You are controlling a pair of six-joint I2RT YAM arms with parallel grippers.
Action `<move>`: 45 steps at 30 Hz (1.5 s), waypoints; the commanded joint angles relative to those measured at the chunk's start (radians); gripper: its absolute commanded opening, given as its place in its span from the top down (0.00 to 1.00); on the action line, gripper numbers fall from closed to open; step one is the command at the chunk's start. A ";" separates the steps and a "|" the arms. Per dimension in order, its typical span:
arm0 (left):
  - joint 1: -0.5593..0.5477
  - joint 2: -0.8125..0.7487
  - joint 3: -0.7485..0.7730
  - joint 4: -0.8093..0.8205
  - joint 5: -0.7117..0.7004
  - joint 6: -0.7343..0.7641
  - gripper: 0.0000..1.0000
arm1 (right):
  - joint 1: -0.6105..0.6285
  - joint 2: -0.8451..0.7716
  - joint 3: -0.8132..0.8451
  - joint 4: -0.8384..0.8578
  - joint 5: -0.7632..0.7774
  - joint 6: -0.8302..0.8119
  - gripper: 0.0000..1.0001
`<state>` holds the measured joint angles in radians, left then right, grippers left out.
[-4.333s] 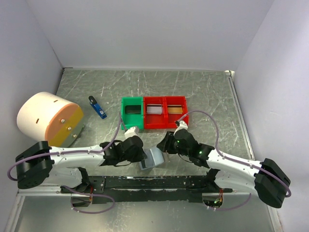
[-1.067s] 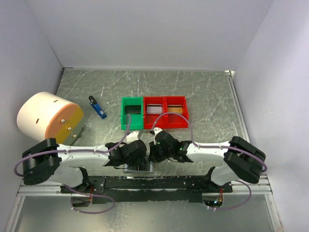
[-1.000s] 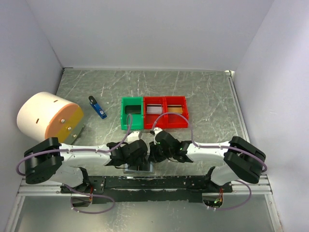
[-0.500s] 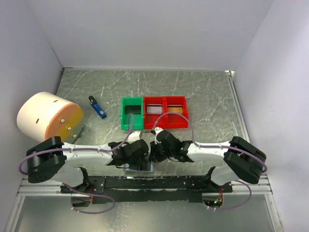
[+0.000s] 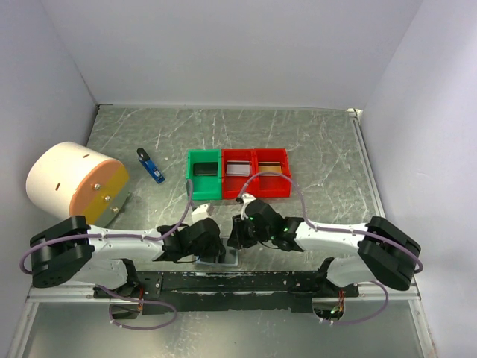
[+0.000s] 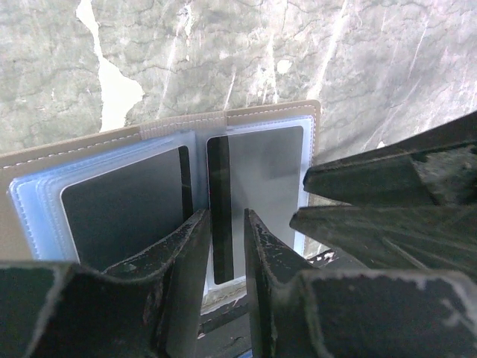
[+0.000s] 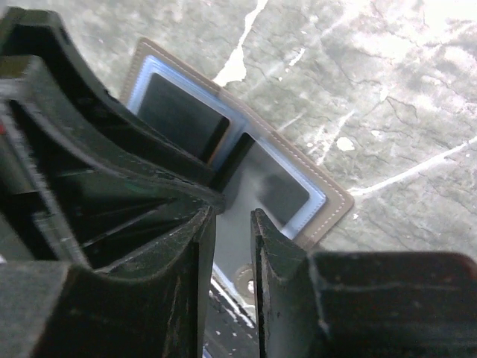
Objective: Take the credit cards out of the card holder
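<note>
- Marbled desk (image 5: 313, 142) carries the open card holder (image 6: 195, 145).
- Left gripper (image 6: 225, 218) and right gripper (image 7: 233, 218): jaws narrowly apart over it; I cannot tell any grip.

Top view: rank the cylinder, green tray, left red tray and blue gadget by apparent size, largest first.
1. cylinder
2. green tray and left red tray: these look alike, so not ranked against each other
3. blue gadget

Card holder (image 6: 257, 168) before trays (image 5: 253, 195)
</note>
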<state>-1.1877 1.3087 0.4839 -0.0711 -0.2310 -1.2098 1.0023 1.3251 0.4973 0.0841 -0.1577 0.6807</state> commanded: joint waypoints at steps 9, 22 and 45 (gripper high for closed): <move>0.008 0.008 0.016 0.001 0.024 0.013 0.66 | 0.026 -0.168 0.015 -0.133 0.173 0.201 0.76; 0.008 -0.030 -0.008 0.017 0.026 0.014 0.66 | 0.105 -0.169 -0.113 -0.018 0.179 0.339 0.79; 0.007 0.025 -0.073 0.170 0.088 -0.003 0.68 | 0.107 -0.162 -0.240 -0.012 0.298 0.416 0.80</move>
<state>-1.1797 1.3151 0.4232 0.0765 -0.1692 -1.2095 1.1076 1.1725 0.2832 0.1619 0.1116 1.1217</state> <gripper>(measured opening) 0.342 0.188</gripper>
